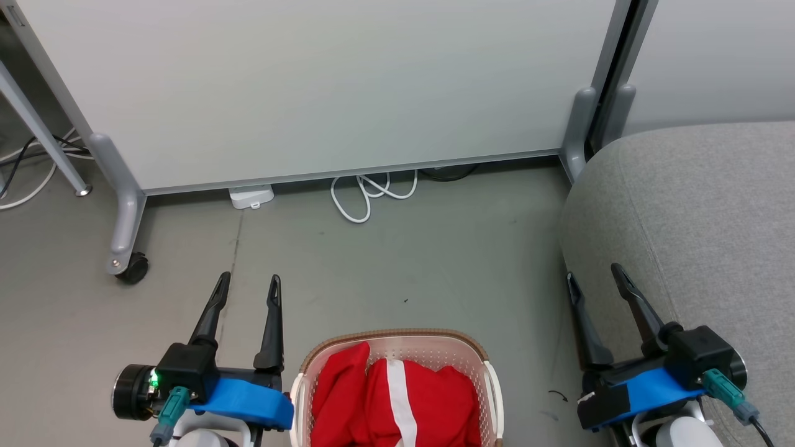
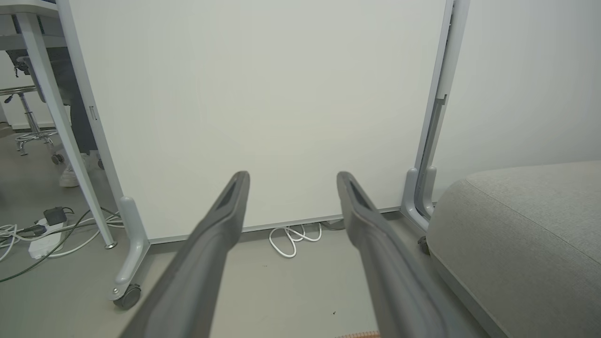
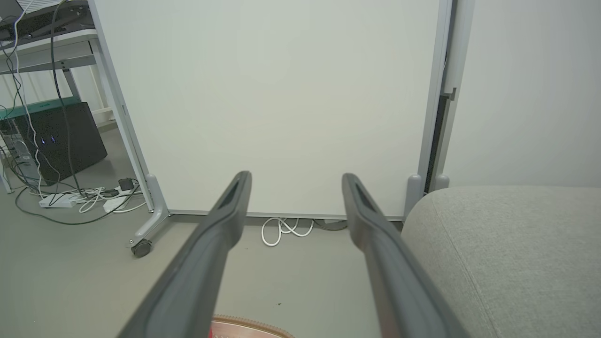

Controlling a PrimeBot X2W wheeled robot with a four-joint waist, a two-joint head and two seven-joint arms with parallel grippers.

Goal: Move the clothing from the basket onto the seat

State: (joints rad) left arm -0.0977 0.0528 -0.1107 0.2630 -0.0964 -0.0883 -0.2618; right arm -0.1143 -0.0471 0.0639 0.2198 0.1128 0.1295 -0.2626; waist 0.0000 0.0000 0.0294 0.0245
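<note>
Now, at 6 o'clock of head view: red clothing (image 1: 428,397) with white stripe, heaped inside basket (image 1: 397,336) on grey floor (image 1: 435,267). Left gripper (image 1: 249,278) at 8 o'clock, just beside basket, fingers spread, nothing between them. Right gripper (image 1: 593,273) at 4 o'clock, fingers likewise apart, empty, by edge of grey seat (image 1: 695,211) at 3 o'clock. White partition panel (image 1: 310,87) at 12 o'clock, cable coil (image 1: 366,194) at its foot.
</note>
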